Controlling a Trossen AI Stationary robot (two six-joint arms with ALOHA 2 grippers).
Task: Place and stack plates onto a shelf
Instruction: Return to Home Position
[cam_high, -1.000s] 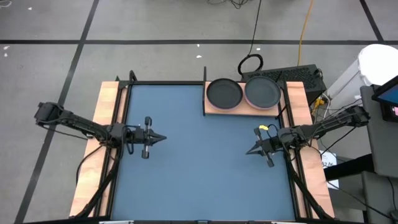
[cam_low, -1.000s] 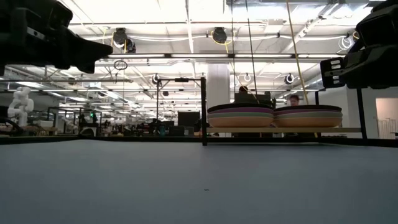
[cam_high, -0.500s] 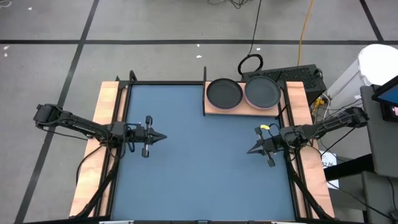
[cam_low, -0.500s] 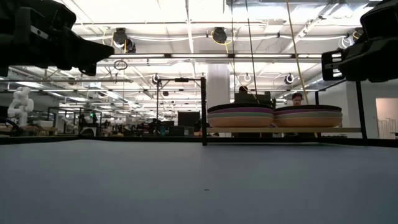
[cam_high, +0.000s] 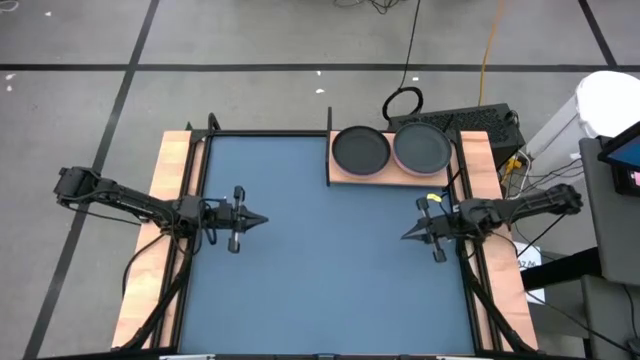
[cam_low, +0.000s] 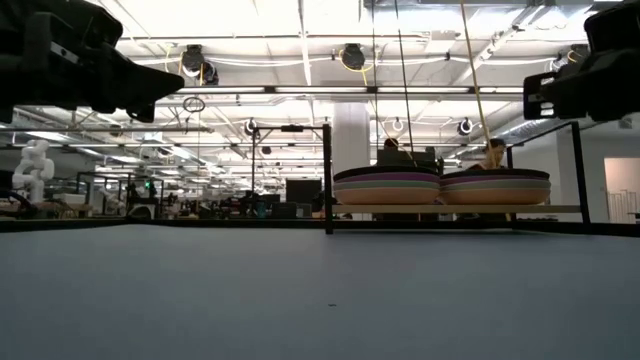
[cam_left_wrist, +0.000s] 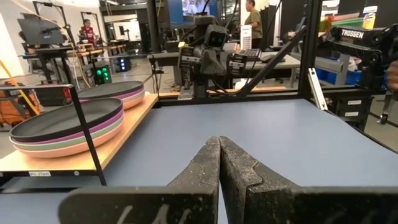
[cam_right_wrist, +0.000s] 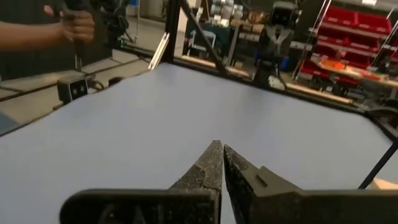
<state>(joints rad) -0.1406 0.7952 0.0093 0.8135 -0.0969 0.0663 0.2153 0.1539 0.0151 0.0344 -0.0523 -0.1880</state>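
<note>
Currently, two black-topped plate stacks (cam_high: 360, 149) sit side by side on the wooden shelf (cam_high: 390, 178). The left tool (cam_high: 262, 220) and right tool (cam_high: 404, 236) hang over the blue mat (cam_high: 320, 280), fingers pressed together, holding nothing.

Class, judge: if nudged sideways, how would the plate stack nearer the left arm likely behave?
The stack is low, wide and nested, so it would probably slide as one piece, not topple. Lying flat, it should not roll. The shelf looks like smooth wood, so the stack may slip easily.
</note>
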